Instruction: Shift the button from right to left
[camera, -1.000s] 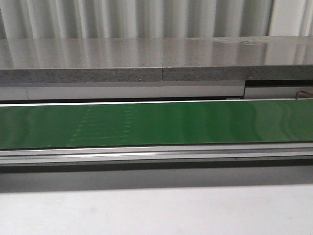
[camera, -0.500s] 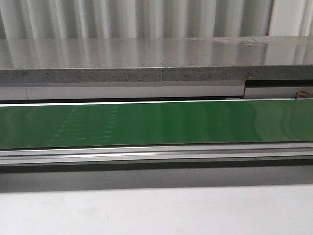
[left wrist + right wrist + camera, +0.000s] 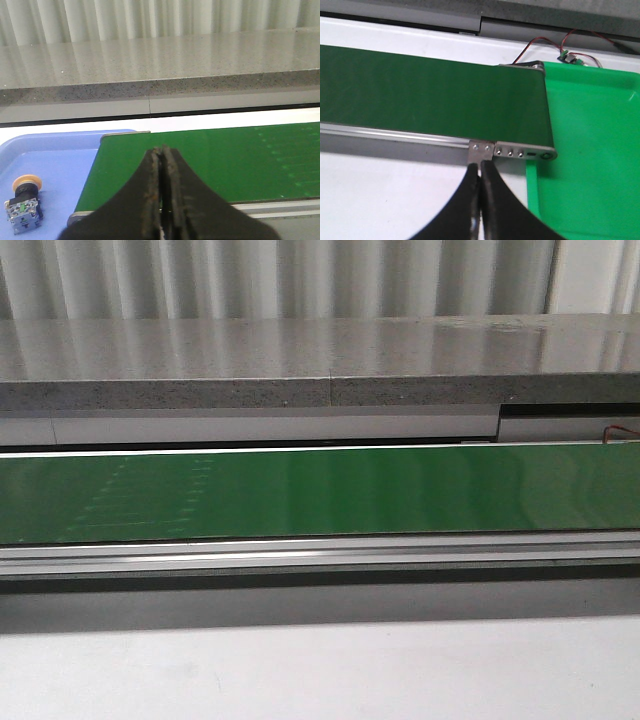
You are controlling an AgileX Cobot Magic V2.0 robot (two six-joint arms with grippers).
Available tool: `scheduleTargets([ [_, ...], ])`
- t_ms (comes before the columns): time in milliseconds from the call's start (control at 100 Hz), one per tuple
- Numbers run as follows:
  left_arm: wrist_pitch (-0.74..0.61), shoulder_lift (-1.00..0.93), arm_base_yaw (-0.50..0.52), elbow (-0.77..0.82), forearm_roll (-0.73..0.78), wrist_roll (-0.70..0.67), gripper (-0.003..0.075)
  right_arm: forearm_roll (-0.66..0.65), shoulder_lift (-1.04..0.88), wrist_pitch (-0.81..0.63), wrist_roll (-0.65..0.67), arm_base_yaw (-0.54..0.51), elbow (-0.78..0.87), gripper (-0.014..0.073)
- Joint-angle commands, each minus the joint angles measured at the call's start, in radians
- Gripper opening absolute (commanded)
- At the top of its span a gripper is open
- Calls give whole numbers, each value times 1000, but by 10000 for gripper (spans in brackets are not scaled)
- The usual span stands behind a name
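The button [image 3: 23, 202], with its yellow-orange cap, black collar and blue-grey body, stands upright in the blue tray [image 3: 60, 165] in the left wrist view. My left gripper [image 3: 161, 150] is shut and empty, hanging over the left end of the green belt [image 3: 210, 160], to the right of the button. In the right wrist view my right gripper [image 3: 480, 164] is shut and empty, just short of the belt's metal end bracket [image 3: 512, 150]. The front view shows only the belt [image 3: 320, 490], with neither gripper nor the button.
A green tray [image 3: 590, 150] sits beyond the belt's right end, with nothing in the part that shows. Red and black wires [image 3: 555, 47] run to a small board behind it. A grey stone ledge [image 3: 320, 360] runs along behind the belt. White tabletop [image 3: 320, 670] lies in front.
The faint pale marks on the belt's surface have drifted leftward in the front view. Nothing else differs.
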Motion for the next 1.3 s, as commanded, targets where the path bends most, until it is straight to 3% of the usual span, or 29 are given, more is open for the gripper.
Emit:
scheduleTargets([
  [0, -75, -31, 2, 38, -8, -9, -20, -13, 3, -185, 6, -2, 12, -66],
  [190, -75, -31, 2, 38, -8, -9, -20, -44, -52, -542, 94, -2, 192, -66],
  [330, -75, -31, 2, 38, -8, -9, -20, -135, -108, -699, 194, -2, 307, -66],
  [590, -75, -31, 2, 38, -8, -9, -20, -135, -230, -731, 200, -2, 462, -66],
  [670, -73, -31, 2, 38, -8, -9, -20, -135, -289, -673, 200, -3, 458, -66],
  [1289, -71, -31, 2, 38, -8, -9, -20, -135, -287, -687, 200, -3, 459, -66],
])
